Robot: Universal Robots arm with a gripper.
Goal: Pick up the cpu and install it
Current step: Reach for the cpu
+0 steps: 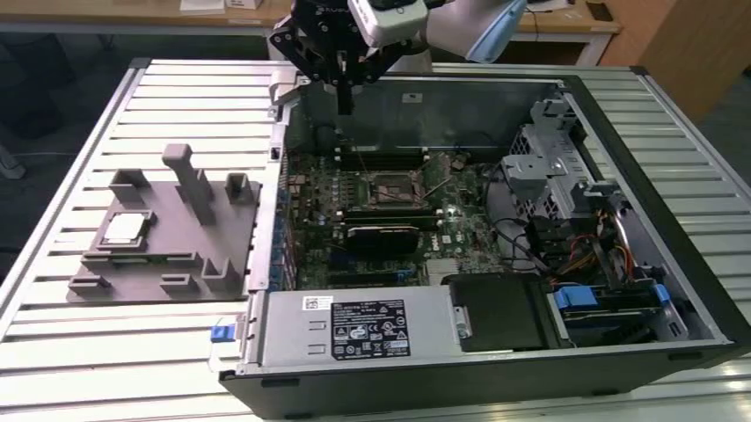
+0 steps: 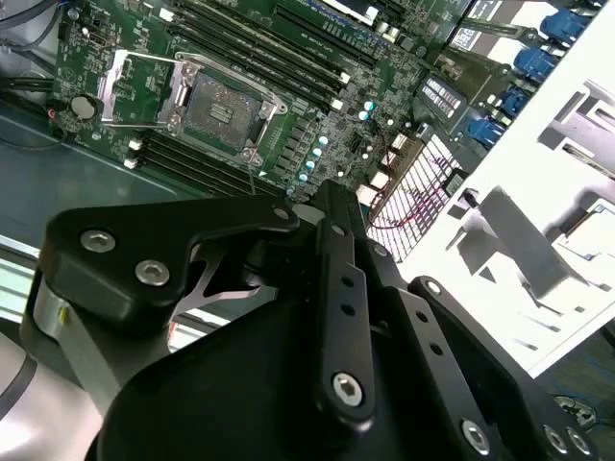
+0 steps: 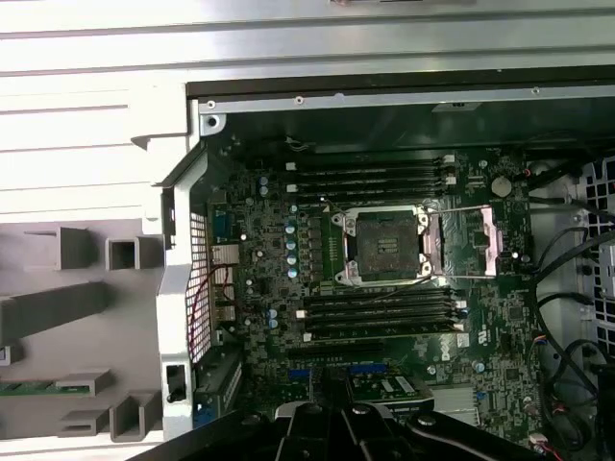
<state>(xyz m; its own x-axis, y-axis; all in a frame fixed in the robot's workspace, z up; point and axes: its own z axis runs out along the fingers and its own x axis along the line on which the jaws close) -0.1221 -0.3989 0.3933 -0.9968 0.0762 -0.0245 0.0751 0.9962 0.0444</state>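
Silvery-white top with a darker rim: the cpu [image 1: 126, 229], lying flat in a recess of the grey tray [image 1: 176, 272], out on the slatted table [image 1: 70, 360] toward the exterior view's left. Untouched, well apart from the gripper [image 1: 344, 105]. Not yet picked up.

Step in hand, by judgement: getting over to the chip for the pick. To do it well:
- Spread the fingers before going down, not at the chip.
- Centre squarely above the metal top, line up with two opposite edges, take hold on the rim only.
- Keep clear of the tray's upright posts [image 1: 185, 180] just beside the recess; come down from straight above rather than sweeping in sideways.
- Grip lightly and lift level; likely to slip or tip if caught off-centre, being thin and flat.

Socket [image 3: 386, 247] on the motherboard [image 3: 279, 327] already open in the first wrist view, frame and lever swung aside, so no hurry there.

Pose: arm [image 1: 470, 31] reaching in from the far side of the table, wrist turned tool-down. Gripper hanging high over the rear edge of the open computer case [image 1: 493, 387], above the board's far end, pointing straight down. Fingers pressed together into one thin black stem, pinching nothing.
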